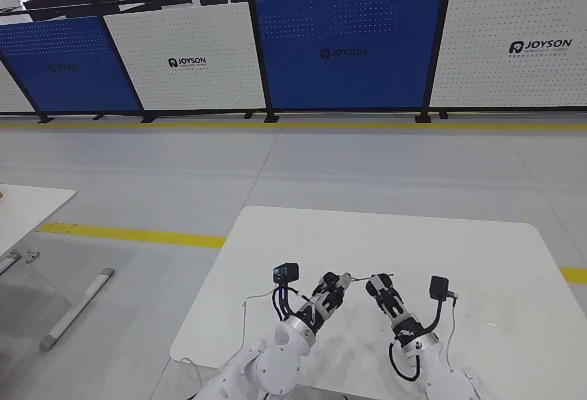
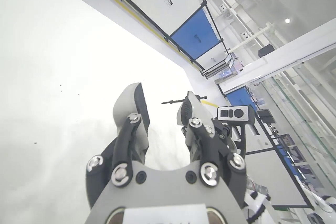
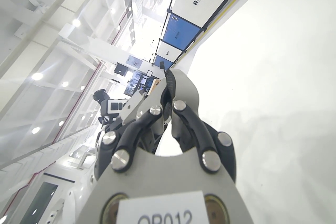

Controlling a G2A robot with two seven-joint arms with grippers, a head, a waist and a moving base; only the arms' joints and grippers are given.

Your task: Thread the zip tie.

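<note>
The zip tie (image 1: 359, 279) is a thin black strip hanging well above the white table (image 1: 423, 240), between my two grippers. My right gripper (image 3: 168, 75) is shut on it, and a short black end (image 3: 162, 64) sticks out past the fingertips. My left gripper (image 2: 164, 91) is open. The tie's free end (image 2: 172, 101) reaches into the gap near one fingertip (image 2: 189, 104), touching neither pad as far as I can see. In the top view the left gripper (image 1: 340, 282) and the right gripper (image 1: 376, 285) face each other tip to tip near the table's front.
The table top around the grippers is bare white. The right arm's wrist camera (image 2: 233, 113) sits close behind the right fingers. A second white table (image 1: 13, 215) stands far left, and blue and white panels (image 1: 348, 55) line the back.
</note>
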